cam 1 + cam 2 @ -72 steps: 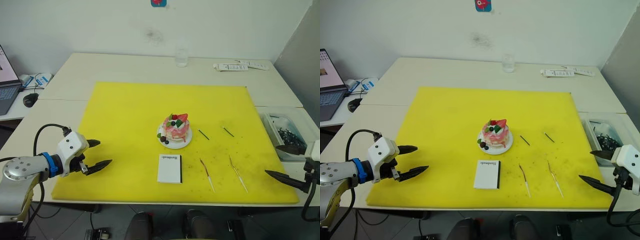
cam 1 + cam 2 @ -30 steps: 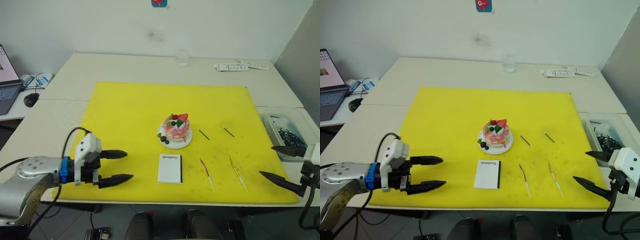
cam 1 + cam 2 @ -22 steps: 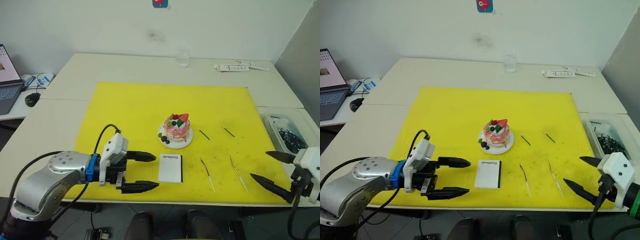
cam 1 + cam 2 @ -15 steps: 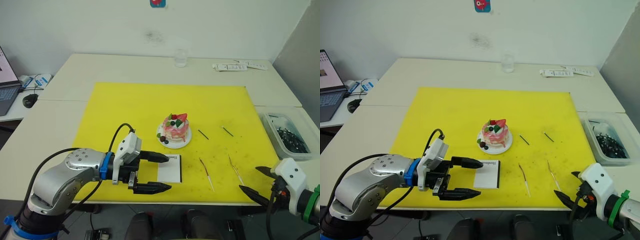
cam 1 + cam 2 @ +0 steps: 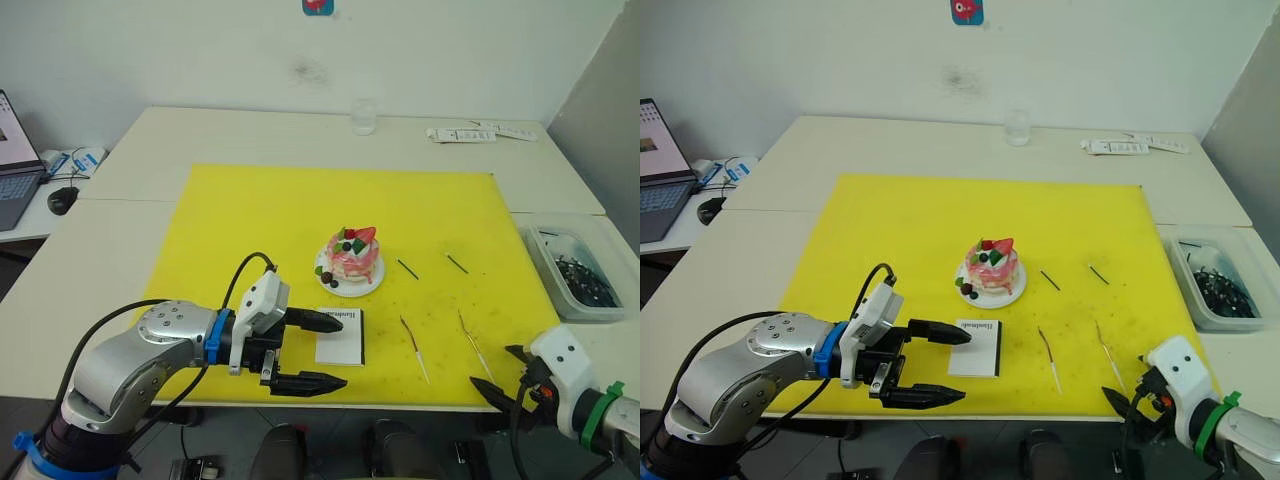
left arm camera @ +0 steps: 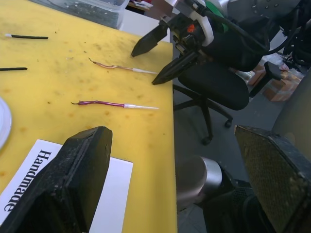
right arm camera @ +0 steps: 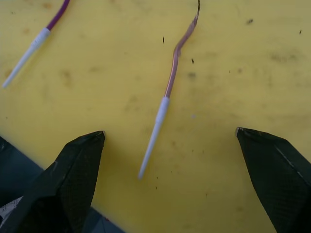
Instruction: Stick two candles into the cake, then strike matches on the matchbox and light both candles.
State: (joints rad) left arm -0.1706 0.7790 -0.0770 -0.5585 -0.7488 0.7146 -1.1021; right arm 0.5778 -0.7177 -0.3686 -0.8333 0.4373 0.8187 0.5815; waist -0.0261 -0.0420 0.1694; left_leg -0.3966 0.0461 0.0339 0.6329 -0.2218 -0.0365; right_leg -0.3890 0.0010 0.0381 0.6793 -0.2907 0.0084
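Note:
The pink-and-white cake (image 5: 351, 258) stands on its white plate (image 5: 350, 289) mid-mat. Just in front lies the white matchbox (image 5: 341, 340). Two matches (image 5: 407, 269) (image 5: 457, 264) lie to the right of the cake. Nearer the front edge lie two wavy reddish candles (image 5: 413, 346) (image 5: 475, 345). My left gripper (image 5: 338, 351) is open at the matchbox's left side, its upper finger reaching over the box's edge (image 6: 115, 194). My right gripper (image 5: 492, 367) is open at the mat's front edge, its fingers either side of the right candle's pale end (image 7: 156, 124).
A yellow mat (image 5: 250, 220) covers the table's middle. A glass (image 5: 363, 116) and flat white packets (image 5: 478, 132) sit at the back. A clear bin of dark bits (image 5: 578, 280) stands at the right, a laptop (image 5: 10, 180) and mouse (image 5: 62, 199) at the left. An office chair (image 6: 216, 82) stands beyond the table's front edge.
My left gripper has swept right along the front of the mat up to the matchbox. My right gripper has come in leftward to the right candle's pale end. Both stay open.

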